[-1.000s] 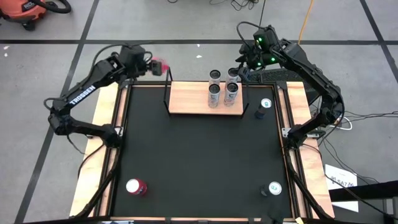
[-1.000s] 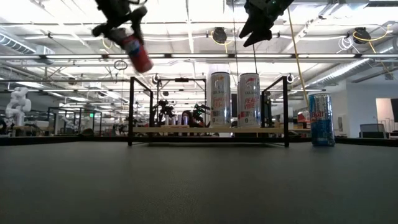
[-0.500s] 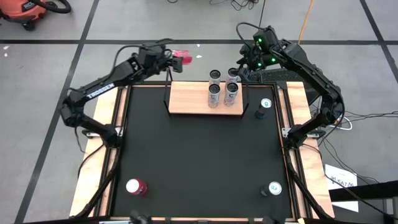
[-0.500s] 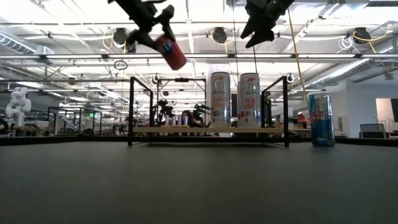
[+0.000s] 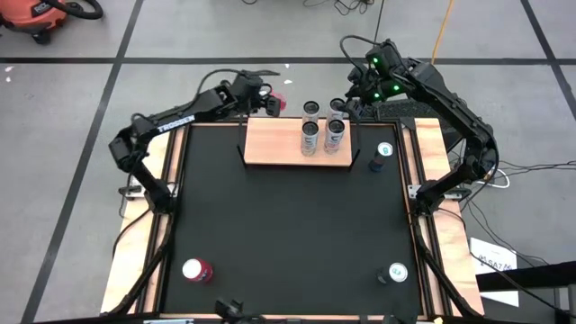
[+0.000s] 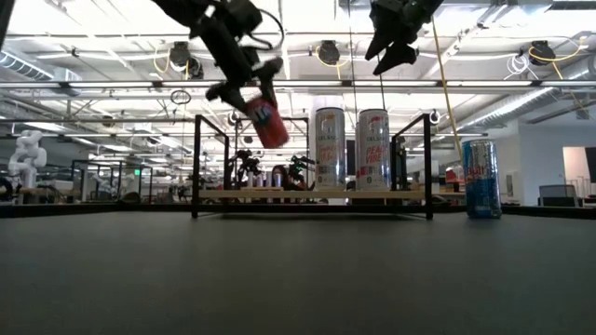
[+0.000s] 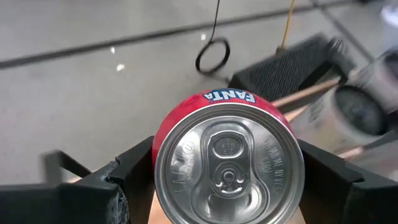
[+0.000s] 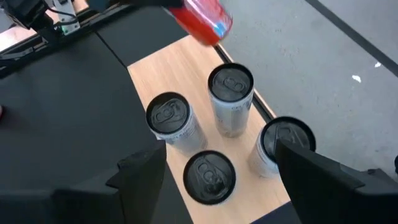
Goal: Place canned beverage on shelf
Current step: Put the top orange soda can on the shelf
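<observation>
We are carrying the red aluminium Fanta can (image 5: 274,104) through the air, clamped between the two dark fingers of the left gripper (image 7: 227,180), whose pads are pressing on its sides just below the silver lid; in the low view the can (image 6: 267,123) is hanging tilted, clear of any surface, above the left part of the small light-wood shelf with thin black metal uprights (image 5: 270,144), near its far edge. So we are judging the step in hand to be the transport, with the release not yet done. The shelf is already holding four tall silver cans (image 5: 323,126) grouped on its right half, leaving bare board on the left half, which looks to us the likeliest spot. The next move is calling for us to bring the can upright, lower it between the uprights without clipping one, and only then part the fingers. The right gripper (image 6: 396,46) is hanging above the silver cans with its fingers spread apart and nothing between them. Off the shelf, a blue can (image 5: 381,156) is standing just beside its right end, and a second red can (image 5: 196,270) and another dark can (image 5: 394,273) are standing near the front of the black tabletop (image 5: 288,225)
</observation>
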Motion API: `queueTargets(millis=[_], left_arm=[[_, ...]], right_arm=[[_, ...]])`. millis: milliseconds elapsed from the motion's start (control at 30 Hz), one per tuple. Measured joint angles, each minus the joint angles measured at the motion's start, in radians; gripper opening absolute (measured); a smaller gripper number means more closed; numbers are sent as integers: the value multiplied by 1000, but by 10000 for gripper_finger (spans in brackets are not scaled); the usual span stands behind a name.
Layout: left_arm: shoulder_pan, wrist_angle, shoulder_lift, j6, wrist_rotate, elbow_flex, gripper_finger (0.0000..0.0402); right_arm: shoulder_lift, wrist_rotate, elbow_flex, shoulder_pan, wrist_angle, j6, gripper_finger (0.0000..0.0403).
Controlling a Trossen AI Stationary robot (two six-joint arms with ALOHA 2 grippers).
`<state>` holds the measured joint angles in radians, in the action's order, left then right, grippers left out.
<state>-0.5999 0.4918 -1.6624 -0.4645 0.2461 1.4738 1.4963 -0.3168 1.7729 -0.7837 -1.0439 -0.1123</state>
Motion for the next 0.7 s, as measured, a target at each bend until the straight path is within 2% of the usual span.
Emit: queueTargets(millis=[300, 567, 700], left_arm=[[1, 57, -129, -79, -89, 0, 286], [16, 110, -137, -49, -110, 5, 286], [35, 189, -142, 0, -144, 66, 286]], right_arm=[[0, 0, 0, 0, -8, 14, 290], [-1, 1, 0, 0, -10, 23, 290], [-1, 1, 0, 0, -9, 23, 290]])
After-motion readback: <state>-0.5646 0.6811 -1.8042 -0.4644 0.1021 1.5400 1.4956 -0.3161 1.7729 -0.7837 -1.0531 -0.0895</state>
